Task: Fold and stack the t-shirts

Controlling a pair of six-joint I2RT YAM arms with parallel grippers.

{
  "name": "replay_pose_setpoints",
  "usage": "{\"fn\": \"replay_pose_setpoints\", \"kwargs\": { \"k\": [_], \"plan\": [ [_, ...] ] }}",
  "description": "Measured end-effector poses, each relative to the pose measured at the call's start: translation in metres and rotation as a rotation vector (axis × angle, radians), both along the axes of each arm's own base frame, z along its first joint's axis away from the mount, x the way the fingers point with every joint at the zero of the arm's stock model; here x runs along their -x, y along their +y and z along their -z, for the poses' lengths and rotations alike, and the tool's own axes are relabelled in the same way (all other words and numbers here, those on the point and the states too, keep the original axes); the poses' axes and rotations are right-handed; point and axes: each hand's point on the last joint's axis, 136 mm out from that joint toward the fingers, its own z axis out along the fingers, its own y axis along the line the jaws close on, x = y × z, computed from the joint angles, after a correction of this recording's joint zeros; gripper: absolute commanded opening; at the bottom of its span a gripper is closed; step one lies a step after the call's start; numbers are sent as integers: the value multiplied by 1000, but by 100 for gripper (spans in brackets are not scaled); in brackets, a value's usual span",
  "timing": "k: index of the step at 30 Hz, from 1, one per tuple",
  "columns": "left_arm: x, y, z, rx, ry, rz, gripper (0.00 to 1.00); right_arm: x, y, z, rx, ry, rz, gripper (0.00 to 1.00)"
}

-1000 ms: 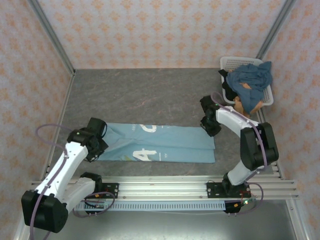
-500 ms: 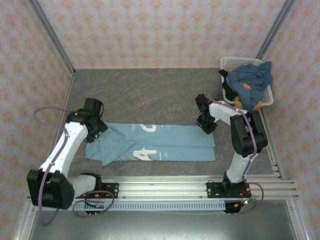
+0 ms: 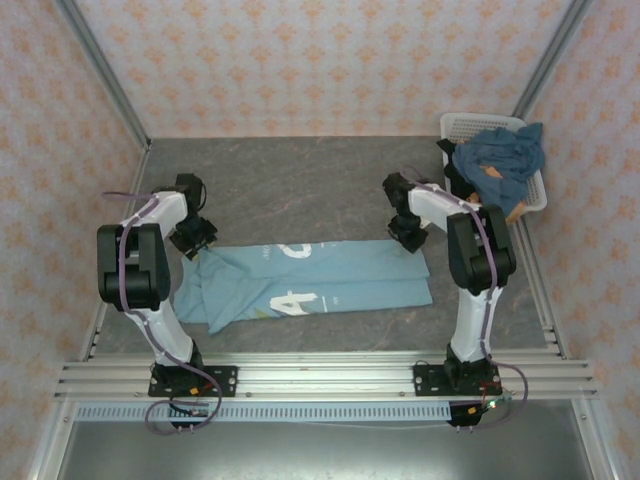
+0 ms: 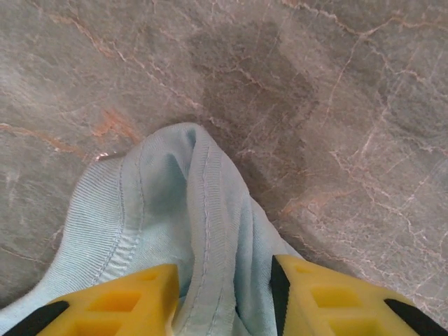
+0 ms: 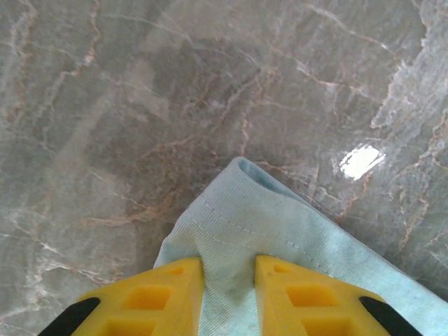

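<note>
Light-blue t-shirt [image 3: 320, 285] lies mid-frame in the overhead view, a long lengthwise-folded strip on the bench [image 3: 300, 180]. The left hand [image 3: 195, 238] and right hand [image 3: 408, 232] sit at its upper corners. Upper right, the basket [image 3: 470, 122] holds the slate-blue t-shirt [image 3: 500, 150] and orange-tan t-shirt [image 3: 492, 172], both crumpled.

Left wrist view: the hand is closing around a bunched hem.

Right wrist view: the hand is closing on a corner.

Assessment: the first shirt is partly folded, two are not yet started, and no stack exists.

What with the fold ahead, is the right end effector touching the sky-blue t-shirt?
Touching: right wrist view shows the right end effector closing on the sky-blue t-shirt.
</note>
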Motion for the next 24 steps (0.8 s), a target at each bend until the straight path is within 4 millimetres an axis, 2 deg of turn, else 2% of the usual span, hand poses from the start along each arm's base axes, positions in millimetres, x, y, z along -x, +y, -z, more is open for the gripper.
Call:
{"fn": "replay_pose_setpoints", "kwargs": {
  "k": [4, 9, 12, 18, 24],
  "plan": [
    [2, 5, -12, -33, -30, -3, 34, -1, -1, 0, 4, 5, -3, 25],
    [9, 9, -17, -58, -40, 5, 1, -1, -3, 0, 13, 8, -1, 18],
    [17, 11, -10, -59, -16, 1, 0, -3, -5, 0, 17, 10, 4, 10],
    [17, 19, -11, -60, -16, -13, 0, -12, -9, -2, 29, 12, 12, 6],
    [-16, 25, -29, -72, -80, 4, 0, -33, -9, -3, 24, -5, 25, 5]
  ]
}}
